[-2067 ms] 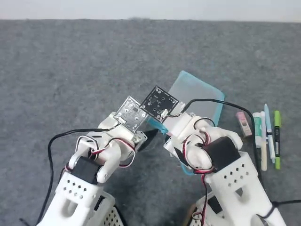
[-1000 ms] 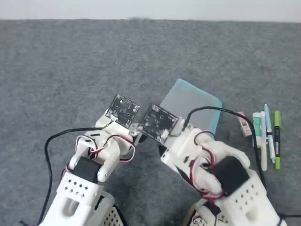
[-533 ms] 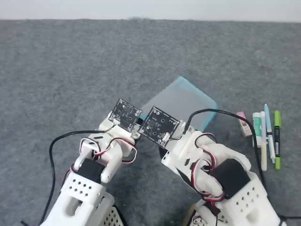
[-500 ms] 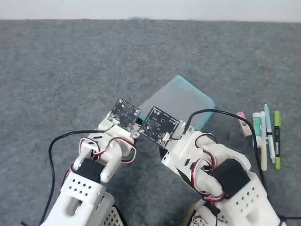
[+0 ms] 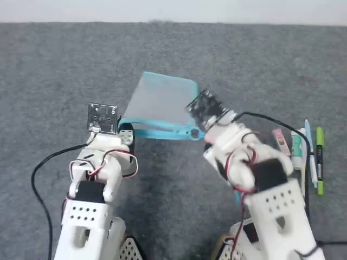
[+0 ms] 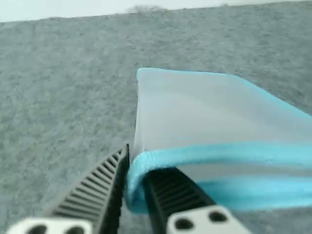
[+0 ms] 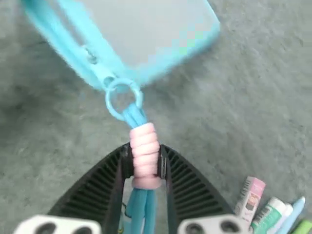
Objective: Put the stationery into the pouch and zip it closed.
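Both end effectors clamp onto the pouch.

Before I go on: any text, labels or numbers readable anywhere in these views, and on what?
No text can be read.
On the pink eraser: print too small to read.
On the green highlighter: dark marks, too blurred to read.
On the pouch: no print visible.

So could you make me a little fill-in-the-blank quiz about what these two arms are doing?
1. The left gripper is shut on a corner of the see-through, ____-edged pouch.
2. The right gripper pinches the zipper's ____ bead pull.
3. The pens lie on the table, none yet ____ the pouch.

Missing words: blue; pink; inside.
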Action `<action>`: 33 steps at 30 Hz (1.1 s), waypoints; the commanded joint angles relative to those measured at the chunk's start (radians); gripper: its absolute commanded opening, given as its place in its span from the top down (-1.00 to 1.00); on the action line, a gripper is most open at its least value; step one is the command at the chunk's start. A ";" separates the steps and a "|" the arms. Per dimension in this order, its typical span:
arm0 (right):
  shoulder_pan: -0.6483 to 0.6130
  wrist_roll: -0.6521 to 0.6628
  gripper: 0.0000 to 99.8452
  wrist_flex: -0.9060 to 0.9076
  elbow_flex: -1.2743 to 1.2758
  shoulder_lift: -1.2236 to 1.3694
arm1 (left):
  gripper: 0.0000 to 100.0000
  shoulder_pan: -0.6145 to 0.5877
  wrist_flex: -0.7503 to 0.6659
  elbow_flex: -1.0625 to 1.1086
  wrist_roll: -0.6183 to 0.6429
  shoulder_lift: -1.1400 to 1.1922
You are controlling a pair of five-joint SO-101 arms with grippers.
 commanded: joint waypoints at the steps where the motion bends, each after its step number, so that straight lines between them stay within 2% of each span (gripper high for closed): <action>1: 0.104 0.018 0.99 -0.064 -0.012 0.048 | 0.98 -0.037 -0.006 -0.010 0.032 -0.026; 5: 0.163 0.041 0.99 -0.105 -0.011 0.094 | 0.98 -0.035 -0.005 -0.010 0.032 -0.026; 14: 0.170 0.041 0.96 -0.085 -0.011 0.130 | 0.98 0.005 0.011 -0.008 0.028 -0.026; 16: 0.174 0.046 0.85 -0.033 -0.018 0.120 | 0.98 0.003 0.011 -0.008 0.028 -0.026; 21: 0.249 0.058 0.39 0.163 -0.078 0.045 | 0.98 0.003 0.011 -0.008 0.028 -0.026; 24: 0.344 0.160 0.29 0.277 -0.127 -0.033 | 0.98 0.005 0.011 -0.005 0.029 -0.026; 27: 0.558 0.259 0.36 0.334 -0.190 -0.061 | 0.98 0.005 0.006 0.002 0.029 -0.026; 30: 0.802 0.430 0.38 0.297 -0.215 0.035 | 0.98 0.005 0.006 0.004 0.029 -0.026; 33: 0.934 0.523 0.38 0.206 -0.219 0.211 | 0.98 0.006 0.006 0.004 0.029 -0.026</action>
